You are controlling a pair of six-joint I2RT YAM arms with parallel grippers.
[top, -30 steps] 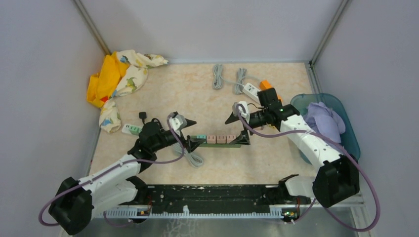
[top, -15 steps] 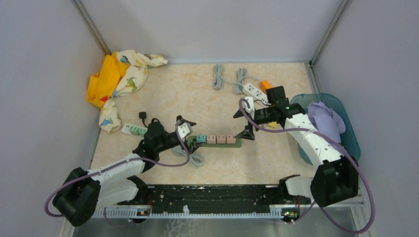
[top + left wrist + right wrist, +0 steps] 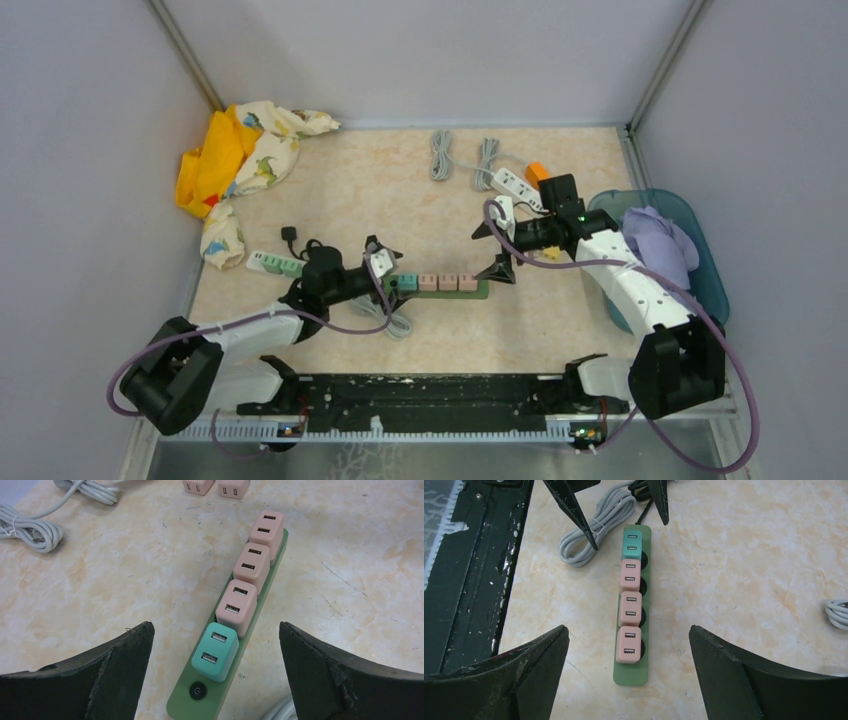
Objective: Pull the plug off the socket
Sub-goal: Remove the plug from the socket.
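A green power strip [image 3: 482,289] lies on the table with one teal plug [image 3: 405,281] and three pink plugs [image 3: 447,282] seated in it. My left gripper [image 3: 379,266] is open at the strip's teal end; in the left wrist view [image 3: 215,630] its jaws stand wide on either side of the teal plug [image 3: 215,651], touching nothing. My right gripper [image 3: 490,254] is open at the strip's other end. In the right wrist view [image 3: 629,627] its jaws straddle the end pink plug [image 3: 628,644] without contact.
A grey coiled cable [image 3: 392,319] lies beside the strip's near side. A small pale-green strip [image 3: 270,263] lies to the left. Yellow cloth [image 3: 238,150] is at the back left. A white strip [image 3: 508,182] and cable coils [image 3: 440,155] lie behind. A blue bin [image 3: 705,262] stands at the right.
My left gripper has moved lower, closing in over the strip's teal end. My right gripper drew back from the strip's right end a second ago and has stayed still since.
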